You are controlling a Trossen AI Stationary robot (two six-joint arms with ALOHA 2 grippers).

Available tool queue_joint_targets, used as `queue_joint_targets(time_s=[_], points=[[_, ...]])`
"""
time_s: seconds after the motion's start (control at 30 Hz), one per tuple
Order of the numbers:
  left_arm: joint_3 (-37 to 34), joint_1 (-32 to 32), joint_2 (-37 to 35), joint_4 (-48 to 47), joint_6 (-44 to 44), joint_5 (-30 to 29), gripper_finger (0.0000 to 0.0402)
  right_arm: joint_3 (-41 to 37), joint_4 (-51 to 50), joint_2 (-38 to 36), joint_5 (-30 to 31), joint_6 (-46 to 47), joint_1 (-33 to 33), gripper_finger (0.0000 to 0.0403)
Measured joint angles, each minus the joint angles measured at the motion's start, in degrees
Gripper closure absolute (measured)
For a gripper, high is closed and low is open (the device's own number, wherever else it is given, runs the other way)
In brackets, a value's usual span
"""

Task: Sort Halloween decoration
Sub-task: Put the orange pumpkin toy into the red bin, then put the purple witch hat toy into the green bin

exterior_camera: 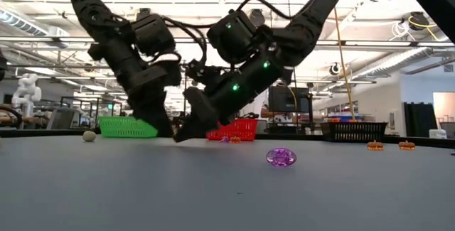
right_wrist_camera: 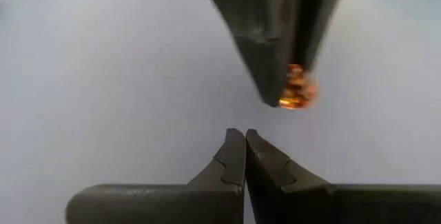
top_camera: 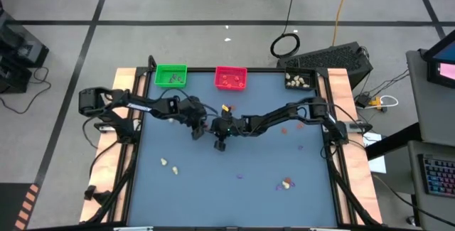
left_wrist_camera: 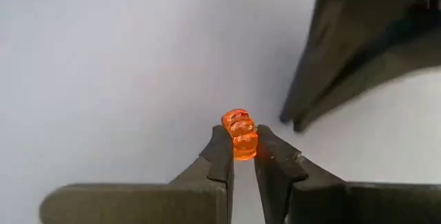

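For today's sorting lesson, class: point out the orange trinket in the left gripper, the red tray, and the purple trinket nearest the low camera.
orange trinket (left_wrist_camera: 240, 136), left wrist view, its centre between the fingertips.
red tray (top_camera: 230, 79), high view, its near rim.
purple trinket (exterior_camera: 281, 158), low view, its centre.

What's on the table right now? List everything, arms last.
green tray: one, green, far edge, left of the red one; dark bits inside
red tray: one, red, far edge, middle; orange bits inside
black tray: one, black, far right corner; cream bits inside
orange trinket: one, orange, pinched in the left gripper at table centre
purple trinket: one, purple, loose on the table, nearest the low camera
other trinkets: several, cream, orange and purple, scattered over the near and right parts of the table; exact count unclear
table: one, blue-grey
left gripper: one, dark, table centre, shut on the orange trinket
right gripper: one, dark, beside the left gripper, shut, empty
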Motion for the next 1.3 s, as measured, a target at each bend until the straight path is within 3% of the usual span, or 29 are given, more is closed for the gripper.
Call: queue_joint_targets(time_s=[0.23,0.67,0.9,1.07,1.3], points=[[6.62,6.13,-1.26,-4.02,4.05,-2.35,0.0362,-0.38,-10.38,-5.1,7.31,-4.3,1.08,0.0403],[32.48,18.58,15.12,-9.44,14.56,-1.48,0.0362,-17.74,16.04,-7.4,4.21,3.19,4.18,0.0403],[41.84,22.47,25.85,-13.32,14.97,3.98,0.0362,-20.97,16.62,-13.43,5.98,3.58,6.9,0.0403],[43.38,23.02,28.55,-13.46,14.94,5.28,0.0361,-21.93,14.86,-17.94,6.0,2.56,7.91,0.0403],[43.41,22.48,27.11,-15.73,15.03,2.41,0.0245,-21.9,3.96,-23.11,9.24,2.58,7.82,0.0403]])
